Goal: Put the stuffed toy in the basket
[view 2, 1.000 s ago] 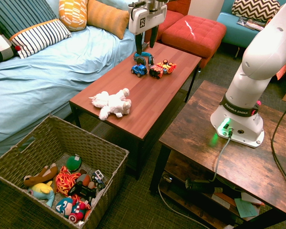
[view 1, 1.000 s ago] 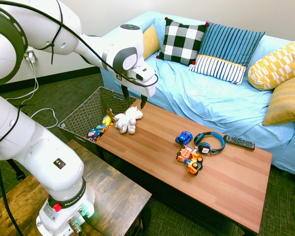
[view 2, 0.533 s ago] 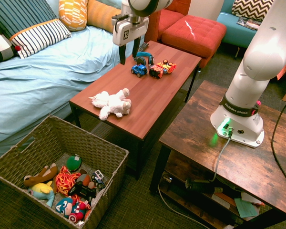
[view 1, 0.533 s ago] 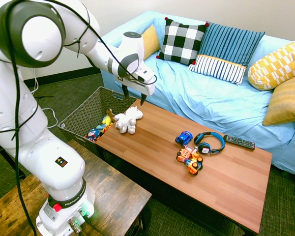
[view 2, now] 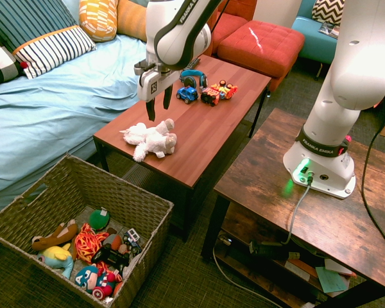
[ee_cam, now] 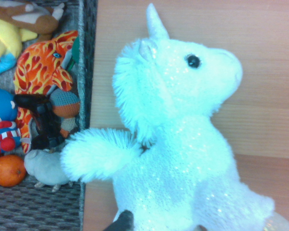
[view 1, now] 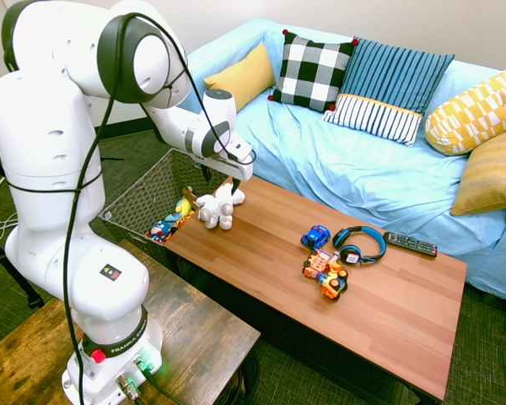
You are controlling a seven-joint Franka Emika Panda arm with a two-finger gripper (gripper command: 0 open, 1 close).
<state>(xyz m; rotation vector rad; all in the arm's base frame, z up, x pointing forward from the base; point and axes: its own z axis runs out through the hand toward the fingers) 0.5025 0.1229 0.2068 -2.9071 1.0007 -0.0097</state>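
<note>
With the open, empty pincer [view 2: 158, 108] poised just above the stuffed toy [view 2: 150, 139] lying near the worktop [view 2: 205, 131] end nearest the basket [view 2: 141, 199], a centred descent over its plump body looked wisest.

The table [view 2: 199, 138] is bare around the toy [view 2: 151, 138]; the cars [view 2: 208, 94] sit well apart; the basket [view 2: 141, 205] is open on top.

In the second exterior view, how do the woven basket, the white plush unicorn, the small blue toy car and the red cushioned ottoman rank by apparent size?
1. Woven basket, though it sits nearest the camera.
2. Red cushioned ottoman.
3. White plush unicorn.
4. Small blue toy car.
</note>
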